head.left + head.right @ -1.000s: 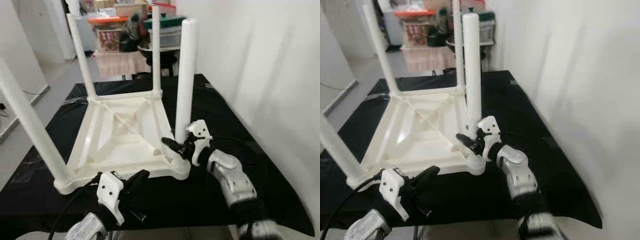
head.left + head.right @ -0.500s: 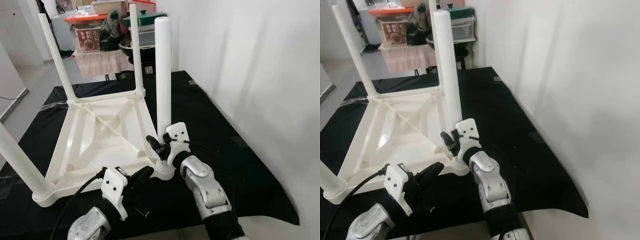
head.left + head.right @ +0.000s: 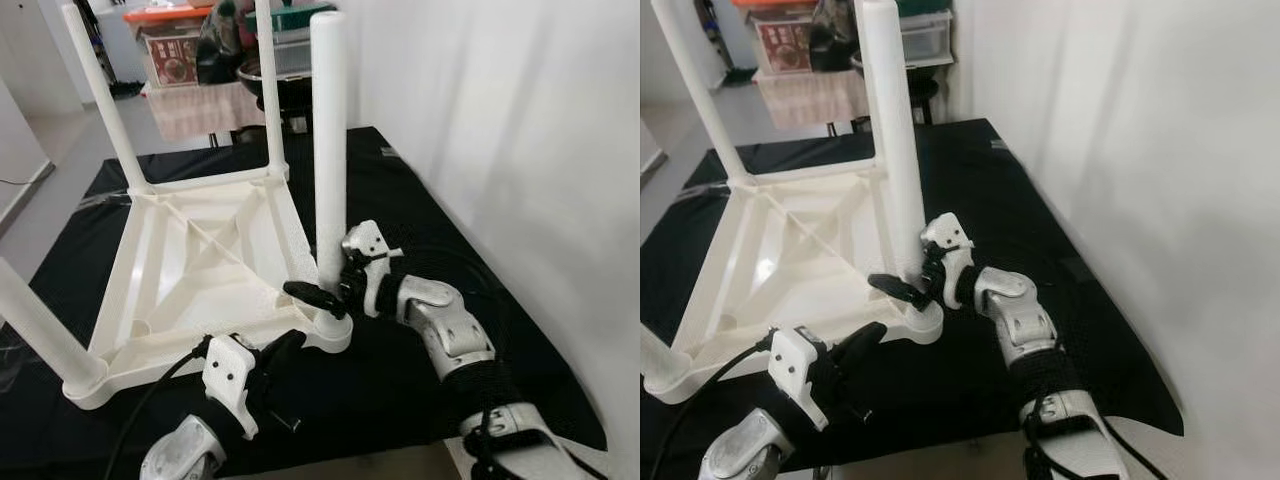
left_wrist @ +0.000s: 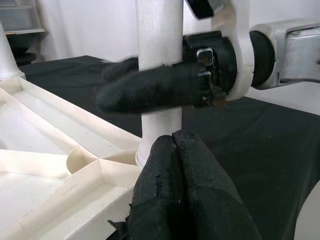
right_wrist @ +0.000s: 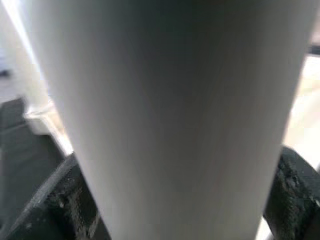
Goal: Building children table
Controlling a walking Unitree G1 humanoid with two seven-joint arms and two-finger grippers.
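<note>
A white plastic children's table [image 3: 200, 270] lies upside down on a black cloth, with its legs pointing up. My right gripper [image 3: 322, 290] is shut on the near right leg [image 3: 329, 140] just above its socket, with one black finger [image 4: 150, 90] lying across the leg's front. In the right wrist view the leg [image 5: 165, 120] sits between the two fingers. My left gripper [image 3: 288, 345] is shut with nothing in it. It hovers just in front of the table's near right corner, and its fingertips [image 4: 175, 145] point at the base of that leg.
The black cloth [image 3: 450, 250] covers the work surface up to a white wall [image 3: 520, 120] on the right. The three other legs [image 3: 100, 95] stand up from the frame. Behind it are a cloth-draped stand [image 3: 200, 105] and stacked bins [image 3: 165, 15]. A black cable [image 3: 150, 400] trails from my left arm.
The camera has shifted. My right forearm has swung out to the right while its gripper stays on the leg's base. The left gripper holds its place by the corner.
</note>
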